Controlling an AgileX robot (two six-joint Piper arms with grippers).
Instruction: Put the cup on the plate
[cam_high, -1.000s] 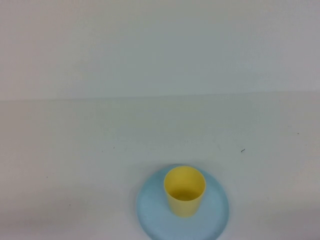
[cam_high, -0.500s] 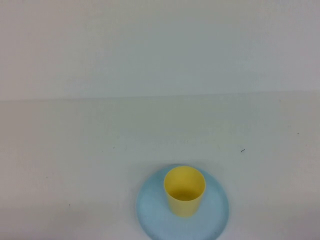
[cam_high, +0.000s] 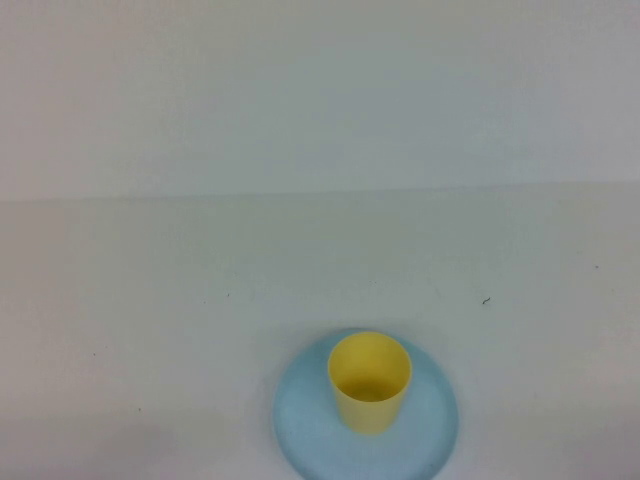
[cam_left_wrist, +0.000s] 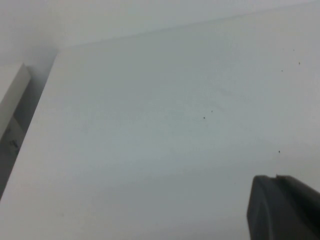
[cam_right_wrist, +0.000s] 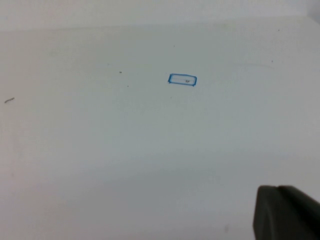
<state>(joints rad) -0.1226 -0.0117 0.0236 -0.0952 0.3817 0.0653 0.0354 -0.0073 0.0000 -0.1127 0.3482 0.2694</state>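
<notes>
The yellow cup (cam_high: 369, 382) stands upright on the light blue plate (cam_high: 305, 425) at the near middle of the table in the high view. No arm shows in that view. My left gripper (cam_left_wrist: 276, 178) shows only in the left wrist view, its two dark fingers pressed together over bare table, holding nothing. My right gripper (cam_right_wrist: 278, 188) shows only in the right wrist view, its fingers also pressed together over bare table, holding nothing. Neither wrist view shows the cup or the plate.
The table is white, with its far edge (cam_high: 320, 195) meeting a white wall. A small blue rectangle mark (cam_right_wrist: 182, 80) is drawn on the table in the right wrist view. A white block (cam_left_wrist: 10, 105) stands beyond the table's edge in the left wrist view.
</notes>
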